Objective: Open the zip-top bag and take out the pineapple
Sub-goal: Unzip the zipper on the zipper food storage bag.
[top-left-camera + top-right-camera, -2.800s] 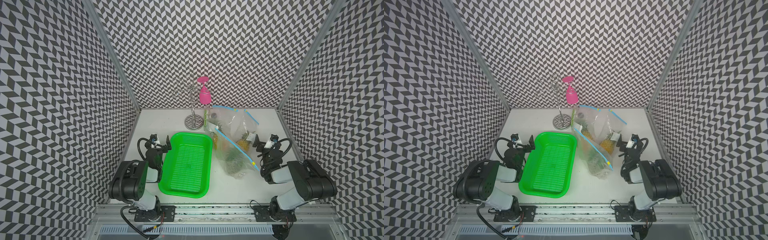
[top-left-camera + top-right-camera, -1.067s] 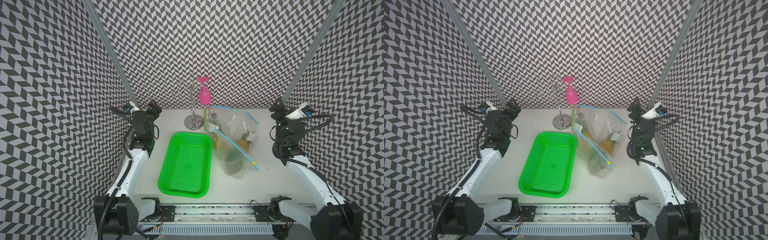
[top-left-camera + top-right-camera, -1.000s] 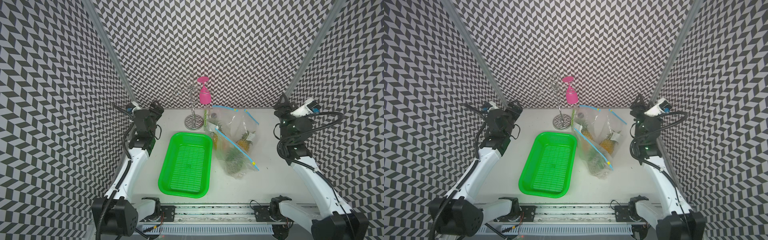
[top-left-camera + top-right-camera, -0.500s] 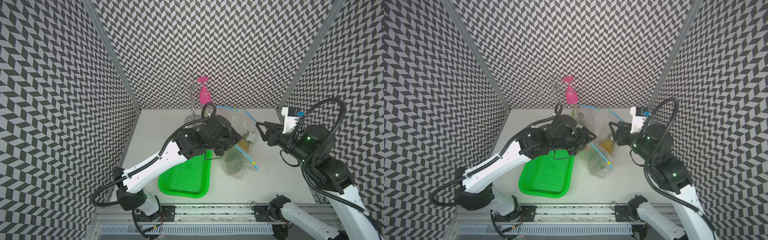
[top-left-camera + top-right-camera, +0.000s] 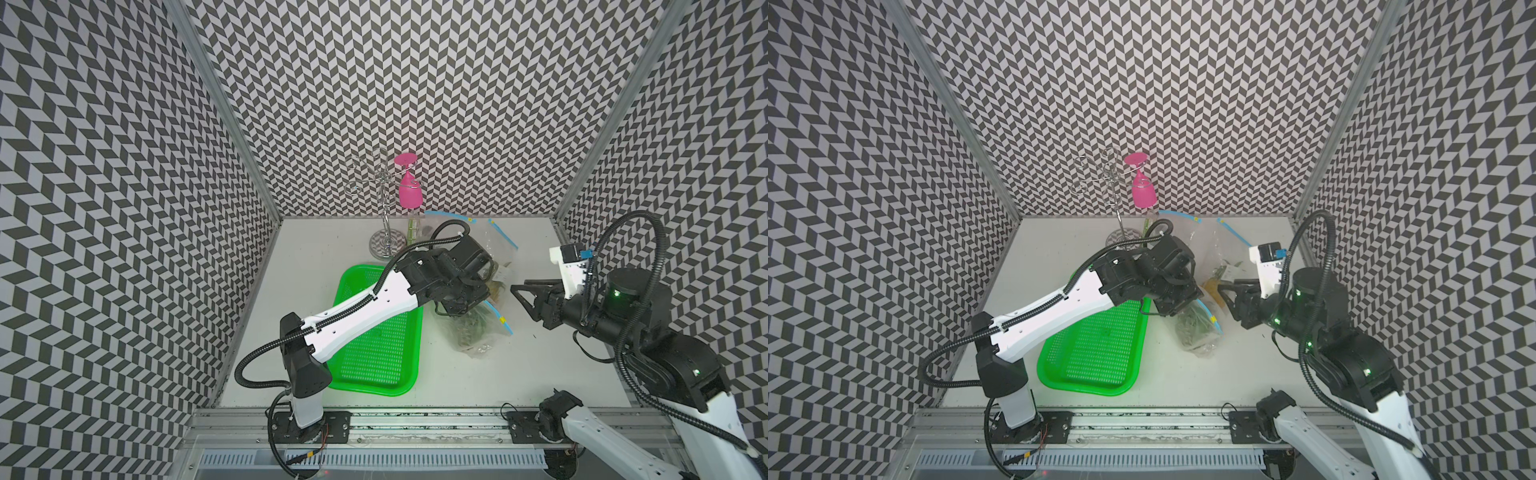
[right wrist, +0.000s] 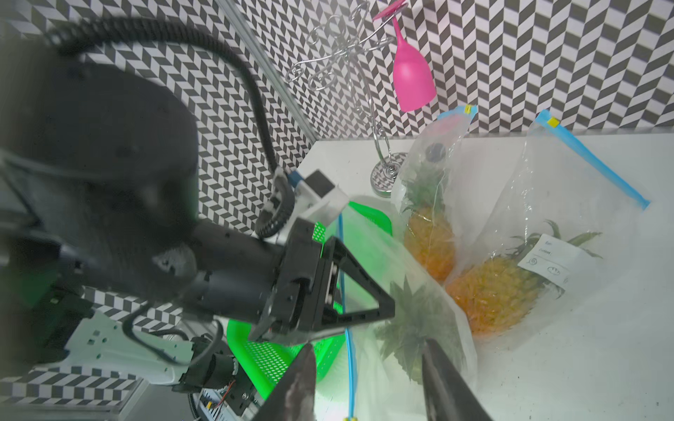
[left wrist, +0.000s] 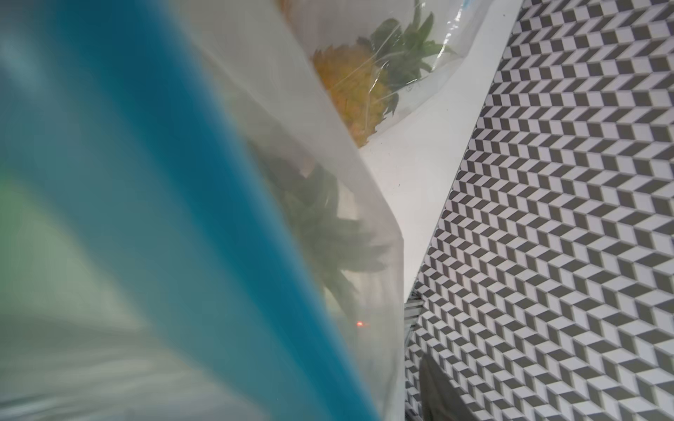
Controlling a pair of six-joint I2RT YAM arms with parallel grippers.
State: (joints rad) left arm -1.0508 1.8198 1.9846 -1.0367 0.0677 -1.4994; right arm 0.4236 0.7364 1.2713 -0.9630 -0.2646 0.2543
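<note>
Right wrist view: L gripper (image 6: 341, 288) straddles blue zip strip (image 6: 342, 251) of zip-top bag (image 6: 379, 255), lying mid-worktop along right edge of green tray (image 6: 240, 342); pinch can't be confirmed. Its pineapple (image 6: 415, 320) points crown toward R gripper (image 6: 366, 346), whose jaws are spread, just short of bag. Vs 1 s prior: both arms came in from side walls; bag unmoved.

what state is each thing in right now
nearest clear blue-zip plastic bag: looks sealed, pineapple inside
green plastic tray: empty
pink wine glass: hanging upside down on wire rack
left gripper: fingers at nearest bag's blue zip, closure unclear
right gripper: fingers open, holding nothing
</note>
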